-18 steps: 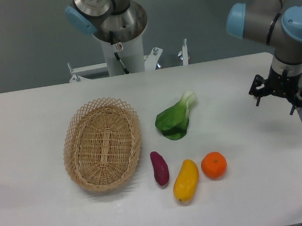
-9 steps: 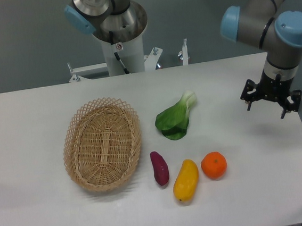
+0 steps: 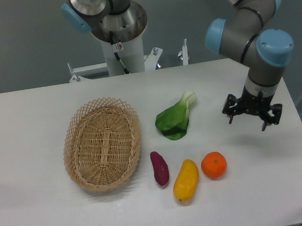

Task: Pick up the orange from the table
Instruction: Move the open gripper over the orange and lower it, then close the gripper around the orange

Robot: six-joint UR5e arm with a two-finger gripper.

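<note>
Gripper (image 3: 253, 116) hangs above the table (image 3: 38, 220), up and to the right of the orange (image 3: 214, 165), with its dark fingers spread apart and nothing between them. I read that as a claw standing ready for an approach, with no contact made yet; the grasp itself is not started.

From my seat the orange sits toward the front right of the table, resting on the bare white surface. Just beside it on the left lies the elongated yellow-orange fruit (image 3: 185, 180), close but with a thin gap showing. Left of that is the purple sweet potato (image 3: 160, 167), and behind them the bok choy (image 3: 176, 119). The wicker basket (image 3: 102, 144) sits well apart on the left with nothing in it.

My judgement is that the right and front sides of the orange have open room, so I would want the fingers to straddle it front to back, or at an angle that keeps a fingertip out of the narrow gap on the yellow fruit's side. The table's right edge is near the arm's wrist, but the orange itself lies well inside it. A round fruit may roll if nudged off-centre.
</note>
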